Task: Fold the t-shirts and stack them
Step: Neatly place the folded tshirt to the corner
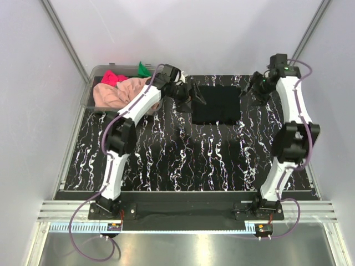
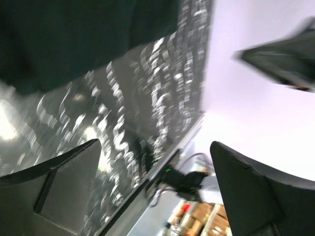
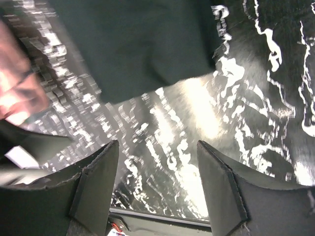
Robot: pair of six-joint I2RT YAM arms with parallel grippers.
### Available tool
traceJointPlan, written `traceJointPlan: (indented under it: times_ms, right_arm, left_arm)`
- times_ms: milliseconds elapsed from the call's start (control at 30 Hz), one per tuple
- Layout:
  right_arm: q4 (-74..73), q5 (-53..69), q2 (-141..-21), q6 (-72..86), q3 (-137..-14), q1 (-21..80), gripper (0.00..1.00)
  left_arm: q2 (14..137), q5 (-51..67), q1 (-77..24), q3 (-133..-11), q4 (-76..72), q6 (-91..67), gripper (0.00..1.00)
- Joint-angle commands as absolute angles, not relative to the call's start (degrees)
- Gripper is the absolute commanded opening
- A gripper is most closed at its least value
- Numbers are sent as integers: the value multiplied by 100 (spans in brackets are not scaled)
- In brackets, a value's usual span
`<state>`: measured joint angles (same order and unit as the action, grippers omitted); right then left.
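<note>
Scanning from the left, we are seeing the peach-pink t-shirt (image 1: 113, 94), the pink-red t-shirt (image 1: 111, 77) and the green t-shirt (image 1: 144, 70) bunched unfolded in the clear tub (image 1: 87, 98) at the far-left corner of the desk (image 1: 155, 160). Our left gripper (image 1: 191, 101) is hovering wide open and empty, just beside the black t-shirt (image 1: 217, 105), which is lying folded in a neat rectangle. Our right gripper (image 1: 250, 88) is hanging open and empty off its right corner. We are judging one shirt folded, three left, nothing stacked.

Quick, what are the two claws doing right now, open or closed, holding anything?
Left claw: open, holding nothing.
Right claw: open, holding nothing.
</note>
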<state>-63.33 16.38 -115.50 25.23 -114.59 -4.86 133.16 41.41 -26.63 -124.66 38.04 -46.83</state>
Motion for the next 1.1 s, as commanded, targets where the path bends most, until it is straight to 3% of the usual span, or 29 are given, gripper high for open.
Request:
traceJointPlan:
  times_ms: [0,333,467,567,667,800,867,900,1067]
  right_arm:
    - [-6390,1730,-10486,2513,-11181,-457,72]
    - [-5652,2206,-9054,2830,-8949,121,70]
    - [-5476,1513,-8448,2821,-8421,789,68]
    - [-5424,942,-8411,2585,-8280,1124,66]
    - [-5108,957,-8961,2496,-8261,1134,65]
    - [-4835,941,-9956,2522,-8980,1142,51]
    - [-4755,853,-10560,2584,-9271,1143,27]
    - [-4737,879,-10782,2584,-9560,1134,2]
    - [-4720,923,-12170,2584,-10746,1142,0]
  left_arm:
    - [12341,3279,-2689,-11911,4823,-3842,99]
    - [11005,2084,-3163,-10583,5483,-2962,99]
    - [10513,219,-3524,-10547,6124,-2804,99]
    - [9872,-875,-3823,-10215,6372,-2891,99]
    - [9475,-862,-3815,-9784,6354,-3032,99]
    - [9212,-572,-3841,-9309,6337,-3093,99]
    - [8984,-458,-3841,-9071,6258,-3138,99]
    - [8904,-431,-3841,-8870,6180,-3129,99]
    - [8499,-369,-3841,-8491,6021,-3138,99]
